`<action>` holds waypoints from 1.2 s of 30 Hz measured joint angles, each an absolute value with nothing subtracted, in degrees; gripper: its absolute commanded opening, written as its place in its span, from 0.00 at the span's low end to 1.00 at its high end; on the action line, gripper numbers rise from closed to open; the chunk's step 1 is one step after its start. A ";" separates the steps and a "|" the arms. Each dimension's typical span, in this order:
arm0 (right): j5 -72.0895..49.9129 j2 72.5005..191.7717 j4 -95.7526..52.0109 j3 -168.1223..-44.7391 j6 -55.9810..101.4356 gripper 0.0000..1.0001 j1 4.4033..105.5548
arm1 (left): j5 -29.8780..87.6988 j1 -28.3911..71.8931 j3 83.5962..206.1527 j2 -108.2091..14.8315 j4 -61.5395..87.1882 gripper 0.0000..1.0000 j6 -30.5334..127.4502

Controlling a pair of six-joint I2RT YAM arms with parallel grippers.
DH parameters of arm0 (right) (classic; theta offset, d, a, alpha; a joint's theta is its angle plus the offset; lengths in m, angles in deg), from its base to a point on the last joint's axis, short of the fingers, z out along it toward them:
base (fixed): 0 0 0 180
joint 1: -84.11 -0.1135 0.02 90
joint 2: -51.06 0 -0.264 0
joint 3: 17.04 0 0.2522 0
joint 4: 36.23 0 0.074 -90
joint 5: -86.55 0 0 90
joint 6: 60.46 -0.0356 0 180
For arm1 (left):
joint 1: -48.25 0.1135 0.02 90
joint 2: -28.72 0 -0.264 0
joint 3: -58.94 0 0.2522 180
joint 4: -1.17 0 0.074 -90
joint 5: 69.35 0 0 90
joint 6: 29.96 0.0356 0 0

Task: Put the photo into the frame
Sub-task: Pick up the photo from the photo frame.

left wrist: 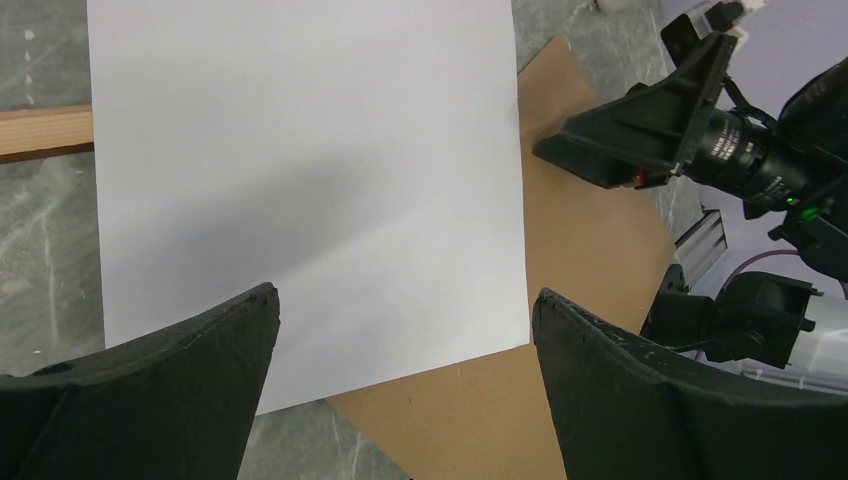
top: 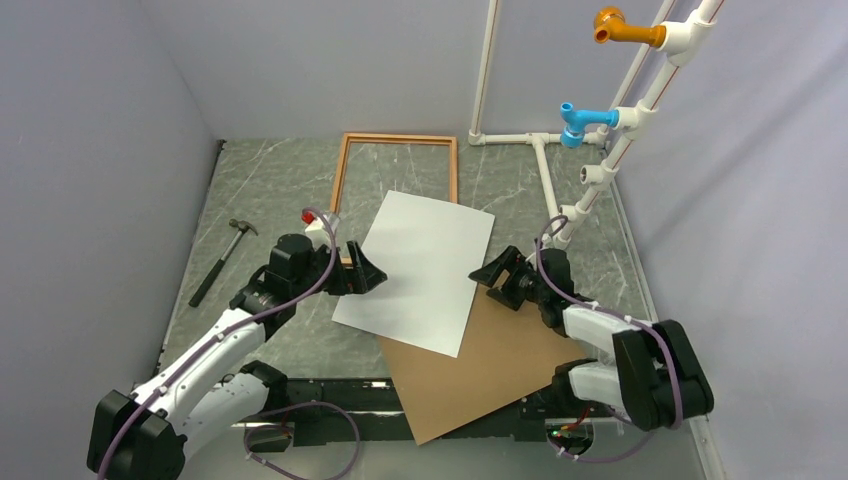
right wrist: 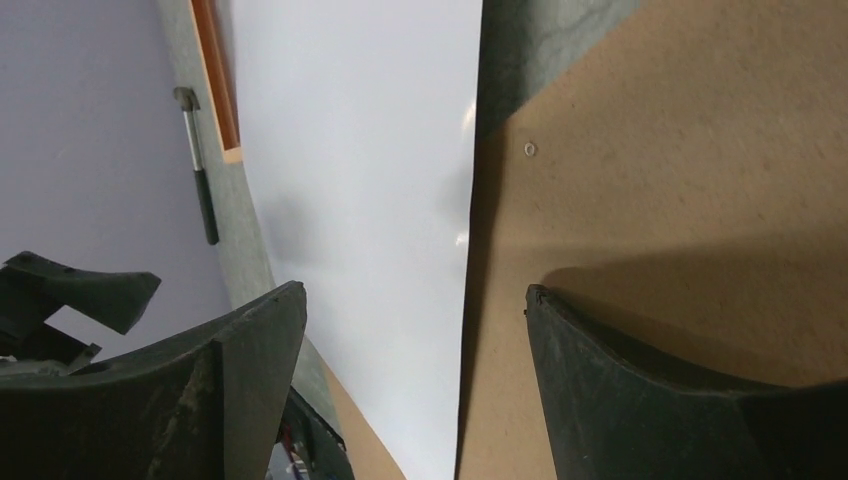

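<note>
Looking down from overhead, your photo [top: 420,270] lies white back up on the table [top: 270,180], turned a little askew. Its far end lies over the near right corner of the frame [top: 345,165]. Its near right part rests on the brown backing board [top: 490,370].

And the frame itself?

It lies flat at the far side of the table, and the grey veined top shows through most of its opening. The photo is on top of it, not seated inside it.

Where do my hands stand?

Your left gripper [top: 375,272] is at the photo's left edge with its fingers spread wide. From its wrist camera the white sheet fills the gap between them, and nothing is pinched. Your right gripper [top: 487,283] is at the opposite edge, where the sheet overlaps the board. Its jaws also stand well apart. Its own camera shows the photo's edge running between the two fingers, with white on one side and brown board on the other. I cannot tell whether either fingertip touches the paper.

Anything else on the table?

A hammer [top: 220,260] lies to the left, near the wall and well apart from the photo. A white pipe rack [top: 545,165] stands at the far right, carrying a blue fitting [top: 575,125] and an orange fitting [top: 615,25].
</note>
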State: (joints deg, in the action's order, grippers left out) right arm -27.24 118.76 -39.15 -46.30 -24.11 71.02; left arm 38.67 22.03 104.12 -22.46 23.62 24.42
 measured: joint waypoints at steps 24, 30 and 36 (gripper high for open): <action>-32.83 148.00 -81.45 -42.68 -33.05 0.13 69.84 | 38.82 22.03 103.12 -19.47 22.00 0.99 24.47; -32.48 147.41 -81.03 -40.86 -33.61 0.00 69.76 | 38.39 22.08 103.12 -19.14 22.15 0.99 24.71; -30.69 132.16 -69.08 -41.01 -30.95 0.00 69.65 | 37.66 22.08 103.12 -19.16 22.87 0.99 24.97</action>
State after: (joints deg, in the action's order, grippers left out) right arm -30.69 132.16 -69.08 -41.01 -30.95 69.65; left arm 37.66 22.08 103.12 -19.16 22.87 24.97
